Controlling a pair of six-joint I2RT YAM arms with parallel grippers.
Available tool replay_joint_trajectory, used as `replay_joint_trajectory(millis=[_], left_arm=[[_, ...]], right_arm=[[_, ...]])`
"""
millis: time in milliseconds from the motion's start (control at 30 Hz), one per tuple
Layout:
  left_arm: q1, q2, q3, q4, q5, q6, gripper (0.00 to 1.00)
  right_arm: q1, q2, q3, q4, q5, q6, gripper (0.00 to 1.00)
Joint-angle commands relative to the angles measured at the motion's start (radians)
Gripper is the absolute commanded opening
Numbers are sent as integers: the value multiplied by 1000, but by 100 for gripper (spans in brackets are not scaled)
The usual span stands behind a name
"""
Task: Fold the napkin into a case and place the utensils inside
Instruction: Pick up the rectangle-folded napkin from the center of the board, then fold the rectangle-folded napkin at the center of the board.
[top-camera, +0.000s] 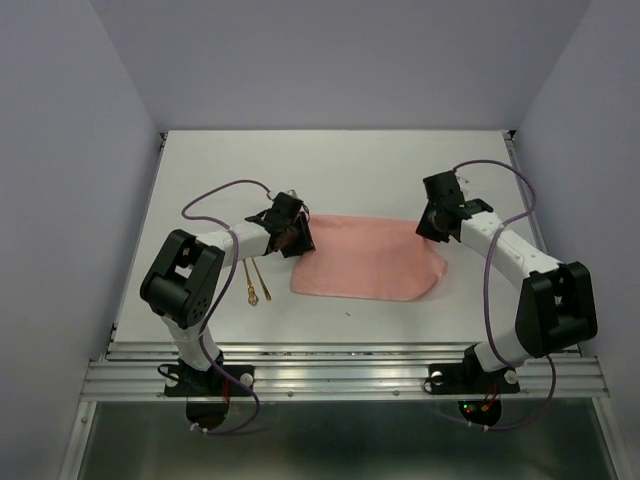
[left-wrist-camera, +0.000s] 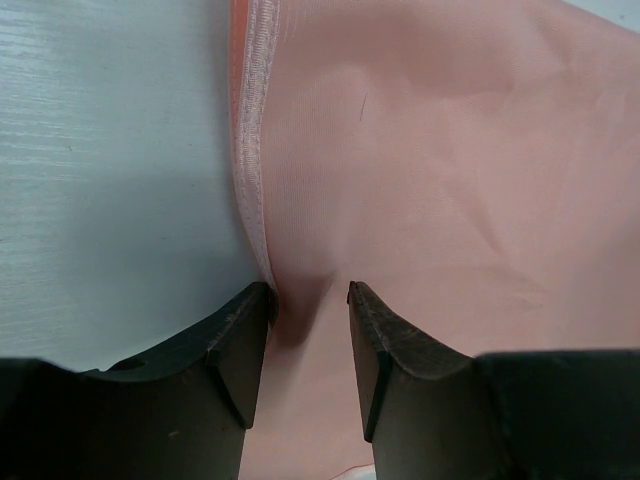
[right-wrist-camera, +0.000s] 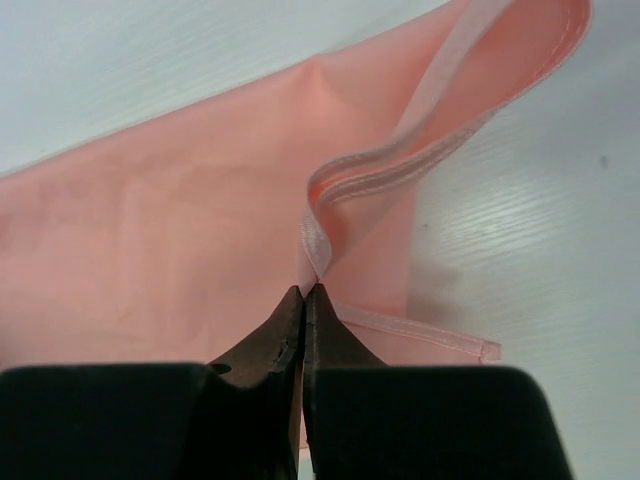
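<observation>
Right tool (right-wrist-camera: 303, 292) is pinched together on the napkin (right-wrist-camera: 180, 230) hem at its far right corner. The bite is thin, so a quick lift could slip the slick cloth free. Left tool (left-wrist-camera: 308, 290) has jaws apart, straddling the left hem, not clamped. If it closes off-edge, the fold probably skews. Napkin lies mostly flat on the bench (top-camera: 350, 170) between both tools. Utensils (top-camera: 250, 295) lie on the bench just left of it.

Reaching low and inward: black two-finger left gripper (left-wrist-camera: 308, 292) parted, black two-finger right gripper (right-wrist-camera: 304, 290) pinched onto salmon-pink cloth napkin (right-wrist-camera: 150, 250).
</observation>
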Motion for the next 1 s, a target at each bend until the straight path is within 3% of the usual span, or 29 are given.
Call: replay_joint_trajectory(millis=[0, 400, 733, 967], left_arm=[[-11, 25, -4, -53, 11, -4, 49], [-11, 34, -10, -33, 26, -15, 49], [-11, 51, -33, 24, 109, -27, 49], [-10, 57, -35, 26, 137, -16, 49]], right_arm=[[94, 34, 80, -31, -9, 68, 1], [376, 281, 298, -8, -9, 154, 1], [458, 462, 454, -9, -27, 166, 1], [479, 497, 499, 6, -56, 174, 1]])
